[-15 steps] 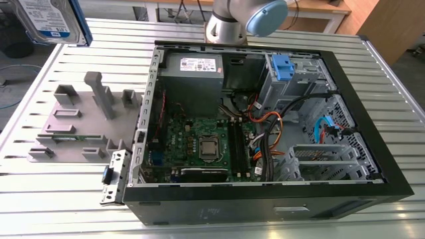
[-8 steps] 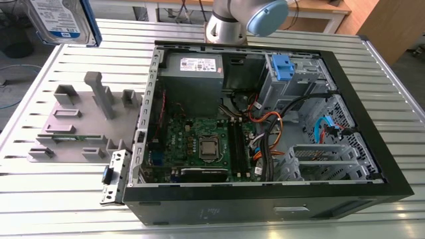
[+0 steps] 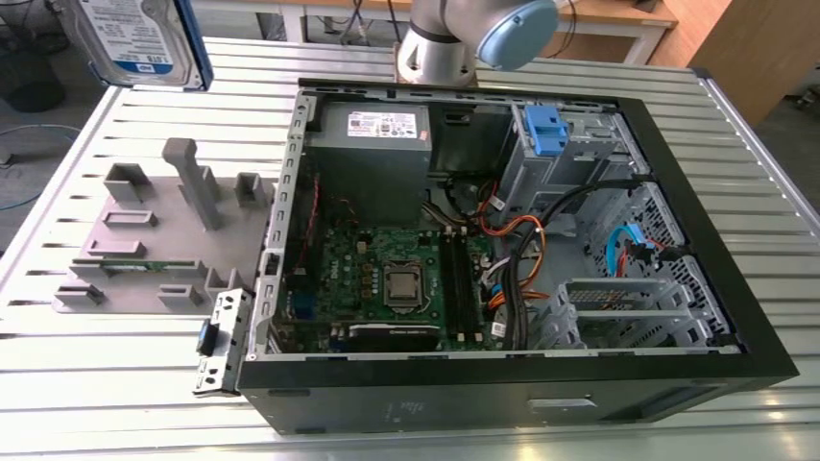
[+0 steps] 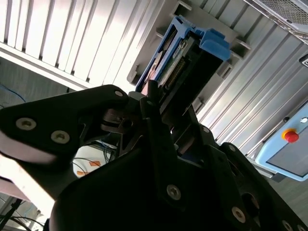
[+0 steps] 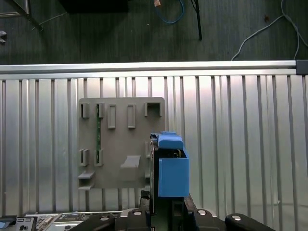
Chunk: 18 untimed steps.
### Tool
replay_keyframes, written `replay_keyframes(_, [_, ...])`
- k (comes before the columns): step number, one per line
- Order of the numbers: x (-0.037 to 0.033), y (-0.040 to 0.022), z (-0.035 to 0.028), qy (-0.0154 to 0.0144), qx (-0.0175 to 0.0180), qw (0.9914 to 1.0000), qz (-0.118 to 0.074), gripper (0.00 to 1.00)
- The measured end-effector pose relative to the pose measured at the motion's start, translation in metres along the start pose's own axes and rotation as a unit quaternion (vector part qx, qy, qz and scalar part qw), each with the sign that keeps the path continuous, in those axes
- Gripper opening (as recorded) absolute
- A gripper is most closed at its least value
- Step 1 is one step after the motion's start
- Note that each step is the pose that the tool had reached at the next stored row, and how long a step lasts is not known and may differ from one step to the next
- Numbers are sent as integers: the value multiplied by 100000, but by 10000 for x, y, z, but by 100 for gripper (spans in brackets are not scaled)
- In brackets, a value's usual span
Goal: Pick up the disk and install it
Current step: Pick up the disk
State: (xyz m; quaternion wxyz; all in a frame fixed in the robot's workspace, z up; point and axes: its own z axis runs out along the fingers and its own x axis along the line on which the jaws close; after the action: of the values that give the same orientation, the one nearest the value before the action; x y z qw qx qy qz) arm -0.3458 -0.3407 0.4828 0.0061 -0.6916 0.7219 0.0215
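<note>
Obs. 1, the piece. We see the disk [image 3: 129, 43] as a flat silver-grey metal slab with a white-and-blue label on its broad face and a blue plastic carrier along its edge. In the first wrist view the disk [image 5: 171, 168] is seen end-on, the blue carrier towards the camera. In the second wrist view the disk [image 4: 175, 55] shows its connector edge, framed in blue.

Obs. 2, the tool. The black gripper [image 4: 156, 103] is clenched on the disk, a finger pressed against each broad face. The gripper [image 5: 167, 204] grips one end; the rest of the disk juts out free.

Obs. 3, position. We place the disk in the air at the exterior view's upper left, off the table [image 3: 77, 154] and well apart from the computer case [image 3: 513, 394]. In the first wrist view it hangs over one edge of the grey fixture plate [image 5: 120, 144], with bare slatted table [image 5: 240, 144] beside it.

Obs. 4, room. The case lies on its side with the panel off. The drive cage [image 3: 583, 144], with its blue latch [image 3: 544, 128], sits in the far corner on the exterior view's right. Orange and black cables [image 3: 519, 240] run between the cage and the motherboard [image 3: 384, 269]. The power supply [image 3: 372, 154] sits beside the cage, towards the exterior view's left.

Obs. 5, writing. We cannot make out the print on the disk label or on the white sticker [image 3: 382, 123] of the power supply.
</note>
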Motion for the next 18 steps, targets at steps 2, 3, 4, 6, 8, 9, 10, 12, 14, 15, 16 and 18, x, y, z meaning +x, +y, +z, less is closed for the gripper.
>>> replay_keyframes(2, [-2,-59,-1,-2,0,100000,2,35])
replay_keyframes(3, [-4,-90,-1,-4,5,100000,0,35])
replay_keyframes(4, [-5,-121,-2,-6,7,100000,5,35])
replay_keyframes(6, [-8,-179,-3,-2,3,100000,7,35])
replay_keyframes(8, [-10,-238,-5,0,-1,100000,3,35])
replay_keyframes(9, [-12,-268,-6,-2,0,100000,3,35])
replay_keyframes(10, [-13,-299,-6,-6,6,100000,-1,35])
replay_keyframes(12, [-15,-357,-7,-3,2,100000,1,35])
replay_keyframes(14, [-18,-414,-8,-3,3,100000,5,35])
replay_keyframes(15, [-19,-443,-9,-2,-1,100000,7,35])
replay_keyframes(16, [-21,-473,-10,-1,1,100000,6,35])
replay_keyframes(18, [-23,-530,-11,-6,4,100000,0,35])
